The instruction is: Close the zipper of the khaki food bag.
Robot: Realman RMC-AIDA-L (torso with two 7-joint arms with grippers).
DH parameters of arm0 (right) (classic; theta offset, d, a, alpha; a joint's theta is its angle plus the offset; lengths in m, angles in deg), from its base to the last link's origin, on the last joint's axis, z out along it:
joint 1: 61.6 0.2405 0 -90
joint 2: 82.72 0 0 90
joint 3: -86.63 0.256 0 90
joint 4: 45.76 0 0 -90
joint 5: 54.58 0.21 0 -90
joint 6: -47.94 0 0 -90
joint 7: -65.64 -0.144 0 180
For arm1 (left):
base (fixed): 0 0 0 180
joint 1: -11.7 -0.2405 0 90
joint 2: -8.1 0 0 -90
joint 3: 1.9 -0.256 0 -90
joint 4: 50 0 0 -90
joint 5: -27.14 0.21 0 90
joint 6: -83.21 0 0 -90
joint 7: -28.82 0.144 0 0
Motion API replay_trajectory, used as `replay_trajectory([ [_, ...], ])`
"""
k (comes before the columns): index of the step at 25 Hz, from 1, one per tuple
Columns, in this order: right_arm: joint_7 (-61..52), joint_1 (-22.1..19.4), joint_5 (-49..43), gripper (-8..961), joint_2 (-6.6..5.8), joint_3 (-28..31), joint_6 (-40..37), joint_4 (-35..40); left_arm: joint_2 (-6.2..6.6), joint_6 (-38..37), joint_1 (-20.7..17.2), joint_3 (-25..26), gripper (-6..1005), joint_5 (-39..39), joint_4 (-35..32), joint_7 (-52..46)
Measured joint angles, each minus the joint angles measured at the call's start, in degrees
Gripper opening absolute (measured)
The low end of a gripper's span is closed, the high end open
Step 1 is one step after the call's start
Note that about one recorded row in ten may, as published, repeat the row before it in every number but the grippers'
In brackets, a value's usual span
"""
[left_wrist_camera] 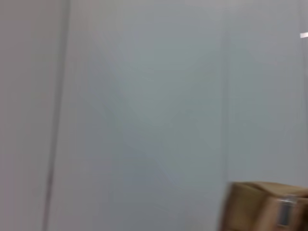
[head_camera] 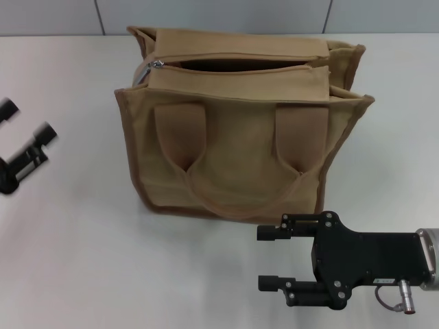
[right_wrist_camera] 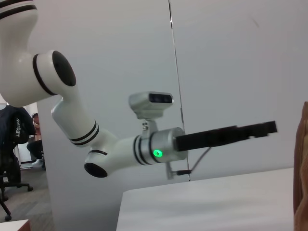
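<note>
The khaki food bag [head_camera: 240,137] stands upright on the white table [head_camera: 82,260], one brown handle hanging down the front. The zipper [head_camera: 233,65] on its top panel gapes open, and the silver pull [head_camera: 158,64] sits at the bag's left end. My left gripper [head_camera: 27,120] is open and empty, in the air left of the bag and apart from it. My right gripper [head_camera: 264,258] is open and empty, low in front of the bag's right corner, fingers pointing left. A bag corner [left_wrist_camera: 264,207] shows in the left wrist view. The right wrist view shows the left arm [right_wrist_camera: 144,149] and the bag's edge [right_wrist_camera: 302,168].
A grey panelled wall [head_camera: 206,14] stands behind the table. White tabletop lies to the left, right and front of the bag.
</note>
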Motion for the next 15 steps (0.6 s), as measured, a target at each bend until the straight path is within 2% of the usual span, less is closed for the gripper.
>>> replay_trajectory([
  [3,0.0,0.0,0.0,629,0.00,0.0,-0.1,0.0,-0.01,3.3,2.2,0.3,767,0.2,1.3,0.2],
  [5,0.1,0.1,0.0,629,0.02,0.0,-0.1,-0.1,-0.17,5.6,5.0,-1.5,764,0.6,2.1,0.3],
  [9,0.1,0.3,0.1,629,0.06,0.0,-0.1,-0.2,-0.26,7.3,7.6,-3.5,760,0.7,3.6,0.4],
  [10,0.1,0.3,0.1,629,0.06,0.0,0.0,-0.2,-0.25,8.1,9.1,-5.7,759,0.6,4.1,0.5],
  [15,0.5,0.0,0.2,629,0.08,0.1,0.0,-0.8,-0.32,9.3,11.7,-6.9,754,0.5,4.3,0.6],
])
